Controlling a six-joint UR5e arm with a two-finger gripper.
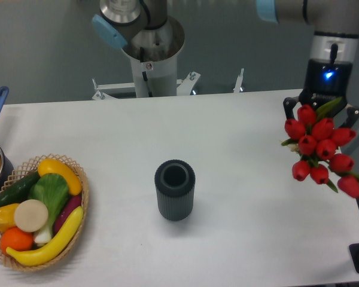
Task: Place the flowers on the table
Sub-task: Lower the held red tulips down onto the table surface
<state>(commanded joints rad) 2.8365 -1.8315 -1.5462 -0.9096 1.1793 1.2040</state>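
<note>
The flowers (pixel 319 146) are a tight bunch of red tulip heads with a few green leaves poking out, stems hidden behind the blooms from this angle. They hang in the air over the right edge of the white worktop (pixel 239 137), clamped in the gripper (pixel 321 107) just above them. Dark ribbed vase (pixel 175 190) stands mid-worktop, veggie basket (pixel 36 212) far left

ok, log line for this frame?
phase: carrying | gripper: shut on flowers, held above table right edge | vase: empty, upright, centre | flowers not set down yet
</note>
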